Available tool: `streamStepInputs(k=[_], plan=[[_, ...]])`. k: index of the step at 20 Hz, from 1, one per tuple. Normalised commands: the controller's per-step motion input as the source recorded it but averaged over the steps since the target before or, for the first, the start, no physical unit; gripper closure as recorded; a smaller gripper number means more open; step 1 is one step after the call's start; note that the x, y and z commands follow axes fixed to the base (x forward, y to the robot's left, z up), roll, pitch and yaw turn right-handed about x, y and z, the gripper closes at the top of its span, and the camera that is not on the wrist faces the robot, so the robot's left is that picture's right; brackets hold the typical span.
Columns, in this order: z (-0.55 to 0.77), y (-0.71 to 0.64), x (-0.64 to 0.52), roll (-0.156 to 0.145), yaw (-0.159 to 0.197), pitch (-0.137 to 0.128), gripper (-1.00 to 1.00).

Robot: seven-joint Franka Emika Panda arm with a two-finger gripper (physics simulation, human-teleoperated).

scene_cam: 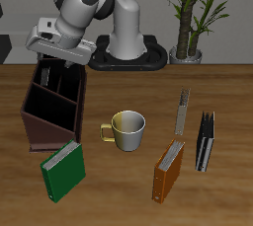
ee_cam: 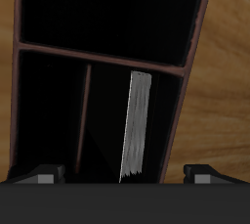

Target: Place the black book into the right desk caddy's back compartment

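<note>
The right desk caddy (scene_cam: 51, 112) is a dark brown box near the table's edge, and it fills the wrist view (ee_cam: 190, 81). My gripper (scene_cam: 57, 60) hangs right over its back end. In the wrist view the gripper (ee_cam: 119, 176) is open, with its fingertips (ee_cam: 39, 176) far apart. The black book (ee_cam: 137, 125) stands on edge inside the dark section below, beside a thin divider (ee_cam: 83, 120). Only its strip of white page edges shows, and neither finger touches it. In the exterior view the book's page edges show below the gripper.
A green book (scene_cam: 64, 169) lies in front of the caddy. A mug (scene_cam: 126, 129) stands mid-table. An orange-brown book (scene_cam: 170, 169), a dark grey book (scene_cam: 205, 141) and a thin upright book (scene_cam: 183, 112) stand to the right of it. The robot base (scene_cam: 126, 47) and a plant (scene_cam: 188, 13) are at the back.
</note>
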Motion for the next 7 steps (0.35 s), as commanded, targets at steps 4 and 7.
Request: streamStepInputs(k=[4,7], plan=[[0.13,0.05,0.05,0.011,0.005,-0.019,-1.00],[0.14,0.04,0.04,0.011,0.003,-0.021,-1.00]])
